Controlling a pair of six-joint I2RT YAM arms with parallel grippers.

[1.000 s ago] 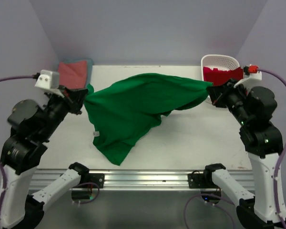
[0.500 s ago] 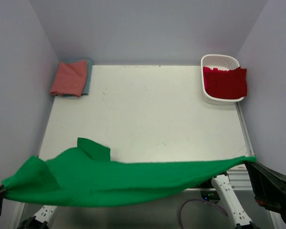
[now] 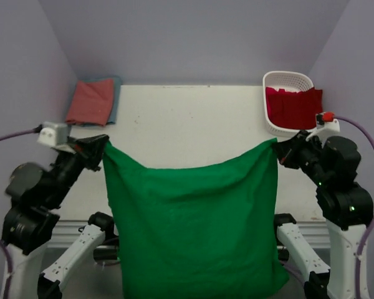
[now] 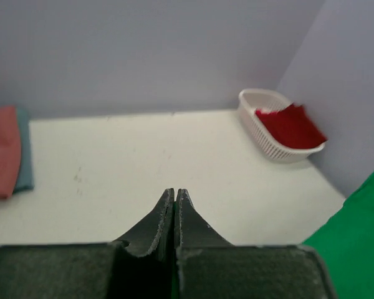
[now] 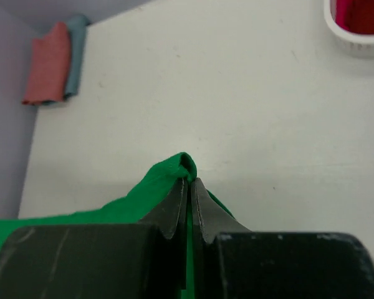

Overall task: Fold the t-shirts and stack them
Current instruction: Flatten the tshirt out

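The bright green t-shirt (image 3: 193,224) hangs stretched between my two grippers, above the table's near part, its lower part falling past the front edge. My left gripper (image 3: 103,144) is shut on its left top corner; a thin green strip shows between its fingers (image 4: 174,205). My right gripper (image 3: 275,146) is shut on the right top corner, with a green fold (image 5: 184,163) poking out at its tips (image 5: 191,184). The salmon-pink t-shirt (image 3: 90,101) lies folded on the teal-blue one (image 3: 116,99) at the far left. The red t-shirt (image 3: 293,107) lies in the basket.
A white lattice basket (image 3: 287,80) stands at the far right corner. The white table (image 3: 193,124) runs between grey walls on both sides. The folded pile also shows in the left wrist view (image 4: 3,149) and the right wrist view (image 5: 50,62).
The shirt was held high over the near edge half a second ago. Both grippers have come down, and the shirt now hangs flat between them.
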